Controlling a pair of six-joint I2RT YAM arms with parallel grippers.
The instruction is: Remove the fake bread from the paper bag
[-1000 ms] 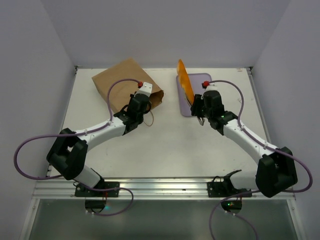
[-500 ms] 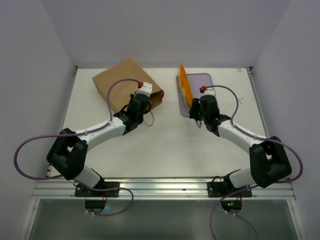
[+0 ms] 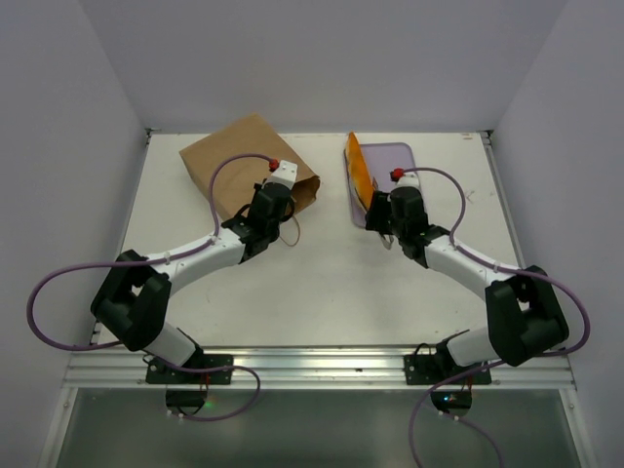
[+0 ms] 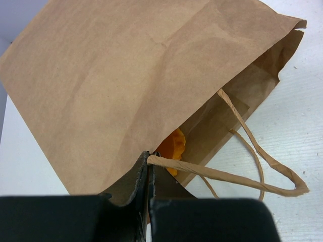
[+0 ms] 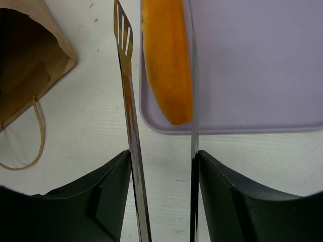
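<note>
the paper bag (image 4: 116, 85) is pinched at its handle by the left pincer (image 4: 150, 166), a fake bread piece (image 4: 171, 148) inside; the loaf (image 5: 166, 60) on the tray (image 5: 252, 65) could be nudged off by the tongs (image 5: 132, 126) gripped in the right pincer (image 5: 164, 166).

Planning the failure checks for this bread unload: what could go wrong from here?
1. The loaf lies along the left rim of the tray, between the arms of the tongs; withdrawing them may drag or roll it onto the table.
2. The left pincer pinches only the top edge of the paper bag and its cord handle; a slip could shut the mouth over the orange piece inside.
</note>
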